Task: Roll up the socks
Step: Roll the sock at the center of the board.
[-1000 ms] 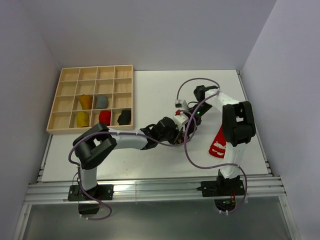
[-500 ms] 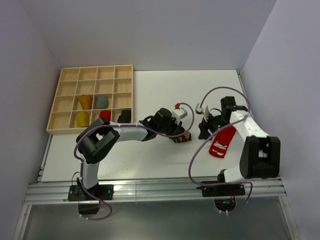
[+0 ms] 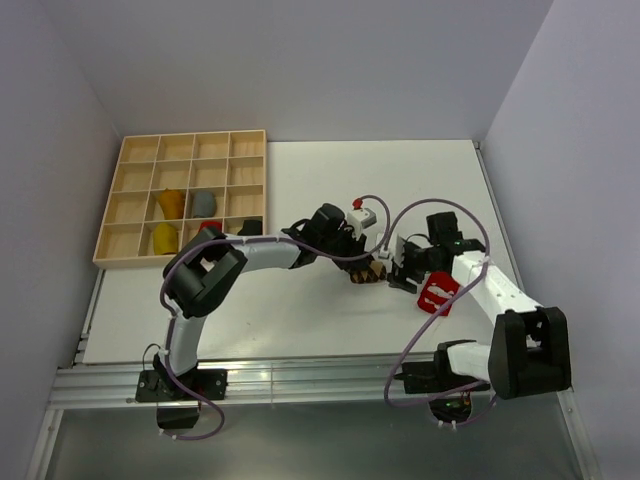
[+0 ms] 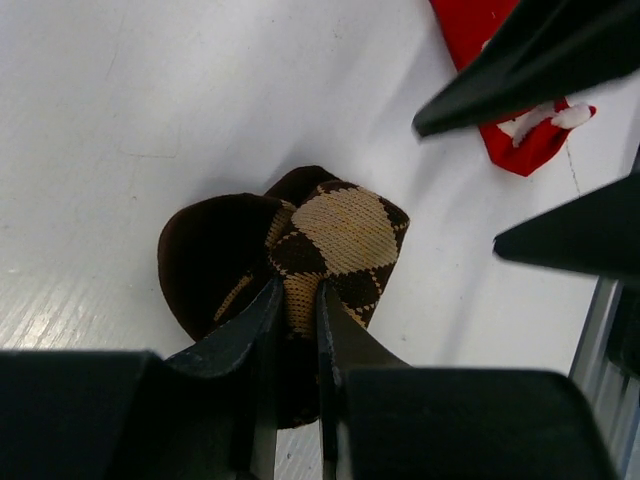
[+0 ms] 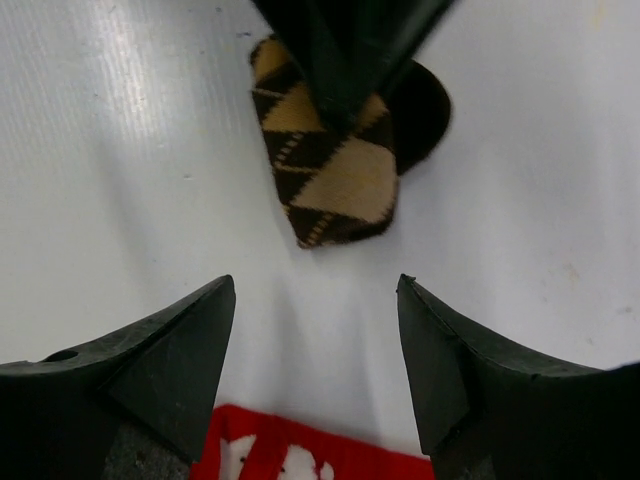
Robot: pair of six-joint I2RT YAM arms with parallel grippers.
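A brown-tan argyle sock (image 4: 335, 235), folded into a small bundle, rests on the white table. My left gripper (image 4: 296, 292) is shut on its near edge, pinching the cloth between both fingers. From above, that sock (image 3: 371, 272) lies mid-table at the left gripper (image 3: 362, 266). My right gripper (image 3: 400, 272) faces it from the right, open and empty. In the right wrist view the argyle sock (image 5: 335, 170) lies ahead of the right gripper (image 5: 315, 290), a little apart. A flat red sock with white marks (image 3: 437, 295) lies under the right wrist; its edge (image 5: 300, 450) shows below the jaws.
A wooden compartment tray (image 3: 195, 133) sits at the back left. It holds a mustard bundle (image 3: 171, 203), a grey bundle (image 3: 204, 204), a yellow bundle (image 3: 165, 237), a red bundle (image 3: 208, 228) and a black one (image 3: 250, 227), the last two partly behind the left arm.
The right arm swung from the far side round to the near right. Its gripper opened wider and now points at the argyle sock. The left gripper kept its hold, shifting slightly.
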